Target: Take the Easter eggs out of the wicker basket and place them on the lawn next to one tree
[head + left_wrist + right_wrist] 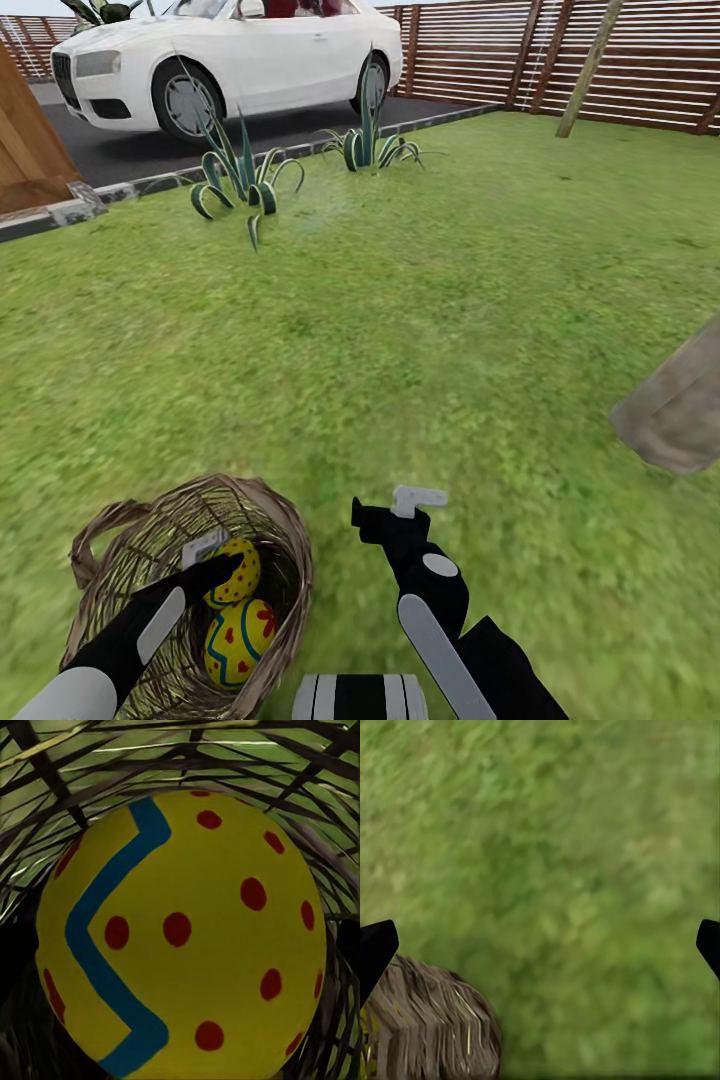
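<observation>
The wicker basket (288, 530) sits on the lawn (420, 330) at the lower left. Two yellow Easter eggs lie in it, one upper egg (240, 572) and one lower egg (238, 640). My left gripper (218, 562) reaches inside the basket against the upper egg. That egg (180, 937) looms very close in the left wrist view, so the fingers' stance is unclear. My right gripper (392, 508) hovers open over grass just right of the basket, whose rim (427, 1024) shows in the right wrist view. A thick grey-brown tree trunk (680, 410) stands at the right edge.
A white car (220, 60) is parked on the dark driveway (120, 150) beyond a stone kerb. Two spiky agave plants (240, 175) (372, 140) grow by the kerb. A slatted wooden fence (480, 50) and a thin leaning trunk (590, 65) bound the far side.
</observation>
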Available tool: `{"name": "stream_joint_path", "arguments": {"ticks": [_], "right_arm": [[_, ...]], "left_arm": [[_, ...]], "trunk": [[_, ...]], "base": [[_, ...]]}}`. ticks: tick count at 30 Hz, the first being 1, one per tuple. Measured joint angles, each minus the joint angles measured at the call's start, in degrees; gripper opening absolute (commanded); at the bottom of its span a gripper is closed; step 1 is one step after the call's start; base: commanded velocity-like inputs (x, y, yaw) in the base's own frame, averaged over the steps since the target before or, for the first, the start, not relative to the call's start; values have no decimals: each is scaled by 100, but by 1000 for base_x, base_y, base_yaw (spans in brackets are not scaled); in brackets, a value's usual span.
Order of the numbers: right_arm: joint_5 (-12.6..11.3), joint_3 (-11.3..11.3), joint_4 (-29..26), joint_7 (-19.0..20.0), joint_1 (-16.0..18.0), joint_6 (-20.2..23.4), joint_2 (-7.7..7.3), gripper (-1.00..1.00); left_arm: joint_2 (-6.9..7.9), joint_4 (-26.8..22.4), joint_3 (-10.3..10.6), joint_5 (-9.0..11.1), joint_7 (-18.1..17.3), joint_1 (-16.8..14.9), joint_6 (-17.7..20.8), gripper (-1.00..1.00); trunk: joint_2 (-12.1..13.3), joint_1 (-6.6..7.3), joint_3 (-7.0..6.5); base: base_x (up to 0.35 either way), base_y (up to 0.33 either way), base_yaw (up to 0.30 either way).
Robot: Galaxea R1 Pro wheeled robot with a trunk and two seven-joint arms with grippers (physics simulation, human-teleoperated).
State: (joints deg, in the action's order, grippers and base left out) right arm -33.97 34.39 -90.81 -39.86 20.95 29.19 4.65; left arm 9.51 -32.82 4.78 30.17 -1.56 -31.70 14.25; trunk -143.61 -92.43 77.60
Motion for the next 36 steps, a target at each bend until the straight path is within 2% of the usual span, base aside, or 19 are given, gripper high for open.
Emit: {"name": "stream_joint_path", "arguments": {"ticks": [10, 14, 25, 27, 33, 36], "right_arm": [[0, 0, -3, 0, 0, 2, 1, 100], [0, 0, -3, 0, 0, 7, 1, 100], [0, 0, -1, -1, 0, 9, 1, 100], [4, 0, -2, 0, 0, 9, 1, 100], [6, -6, -2, -8, 0, 9, -16, 100], [9, -13, -2, -9, 0, 9, -28, 100]], "left_arm": [[0, 9, 0, 0, 3, -2, -2, 100], [0, 10, 0, 0, 3, -2, -6, 100], [-7, 51, -1, 0, 18, -2, -12, 100], [-10, 40, -2, 58, 3, -7, -17, 100], [-15, 36, -2, 38, 3, 3, -20, 100], [-17, -23, -3, 37, -4, 3, -18, 100]], "trunk": [[0, 0, 0], [-5, -11, 88], [-5, -10, 89], [-8, -15, 131], [-8, -15, 132], [-11, -20, 177]], "base": [[0, 0, 0], [0, 0, 0], [0, 0, 0], [0, 0, 0], [0, 0, 0], [0, 0, 0]]}}
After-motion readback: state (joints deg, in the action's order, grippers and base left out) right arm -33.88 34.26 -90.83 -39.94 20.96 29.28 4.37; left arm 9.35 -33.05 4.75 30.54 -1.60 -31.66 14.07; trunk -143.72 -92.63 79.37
